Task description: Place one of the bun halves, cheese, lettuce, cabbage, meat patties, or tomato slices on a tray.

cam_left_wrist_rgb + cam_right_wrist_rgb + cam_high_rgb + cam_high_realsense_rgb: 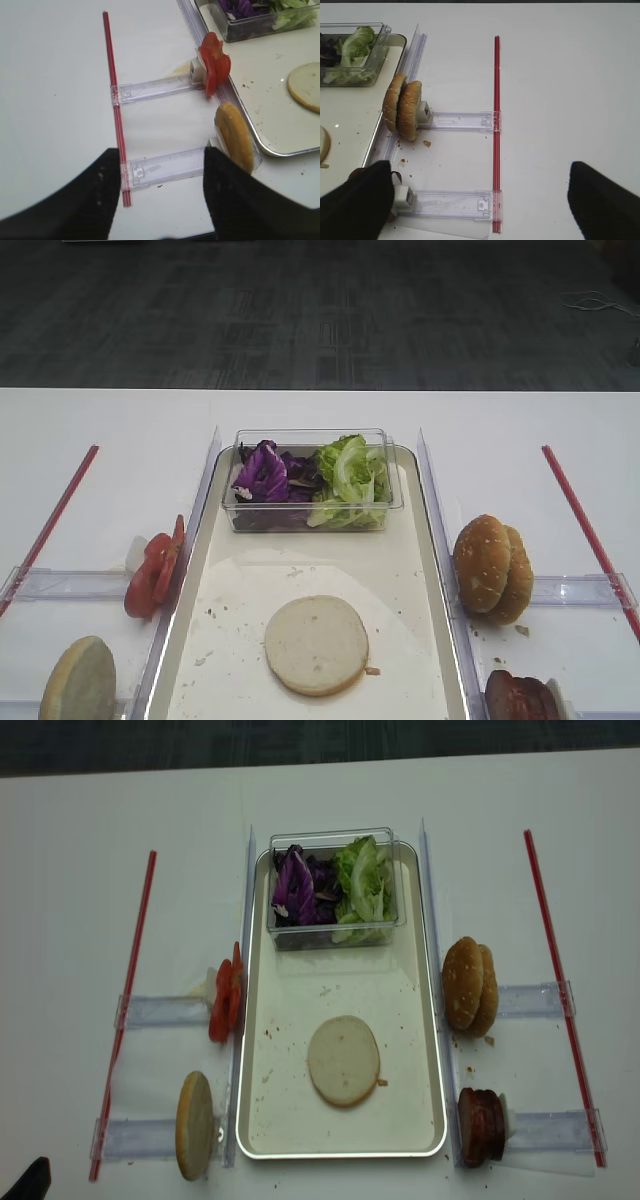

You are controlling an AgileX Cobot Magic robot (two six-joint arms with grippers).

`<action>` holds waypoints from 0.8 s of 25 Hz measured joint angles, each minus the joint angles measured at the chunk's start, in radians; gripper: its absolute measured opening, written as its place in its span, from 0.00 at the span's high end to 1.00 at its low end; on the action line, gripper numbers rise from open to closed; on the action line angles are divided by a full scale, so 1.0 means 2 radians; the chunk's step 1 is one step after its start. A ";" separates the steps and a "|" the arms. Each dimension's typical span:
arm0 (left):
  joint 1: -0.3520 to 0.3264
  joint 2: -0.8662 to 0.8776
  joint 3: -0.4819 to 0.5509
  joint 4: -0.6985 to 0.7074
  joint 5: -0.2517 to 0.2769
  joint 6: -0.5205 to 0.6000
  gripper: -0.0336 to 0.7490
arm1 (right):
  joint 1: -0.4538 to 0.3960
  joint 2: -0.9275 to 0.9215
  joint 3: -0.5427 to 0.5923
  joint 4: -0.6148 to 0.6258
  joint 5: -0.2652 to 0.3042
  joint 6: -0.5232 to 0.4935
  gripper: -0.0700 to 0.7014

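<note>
One tan bun half [316, 644] lies flat, cut face up, on the metal tray [425, 540]. Another bun half [234, 136] stands on edge in a rack left of the tray, beside my left gripper's [161, 167] right finger. That gripper is open over the rack's clear rail. Tomato slices [215, 62] stand in the rack beyond. Cabbage [262, 472] and lettuce [350, 472] fill a clear box at the tray's far end. Meat patties [481, 1126] stand right of the tray, by the left finger of my open, empty right gripper [479, 175]. No cheese shows.
Sesame-seeded buns [402, 106] stand on edge in the far right rack. A red strip [496, 130] bounds the right racks and another red strip [115, 115] the left ones. Crumbs dot the tray floor and the table by the buns.
</note>
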 joint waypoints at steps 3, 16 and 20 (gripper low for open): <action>0.000 0.000 0.000 0.000 0.000 0.000 0.47 | 0.000 0.000 0.000 0.000 0.000 0.000 0.01; 0.000 0.000 0.000 0.000 -0.001 -0.005 0.38 | 0.000 0.000 0.000 0.000 0.000 0.000 0.01; 0.000 0.000 0.000 0.000 -0.001 -0.005 0.24 | 0.000 0.000 0.000 0.000 0.000 0.000 0.01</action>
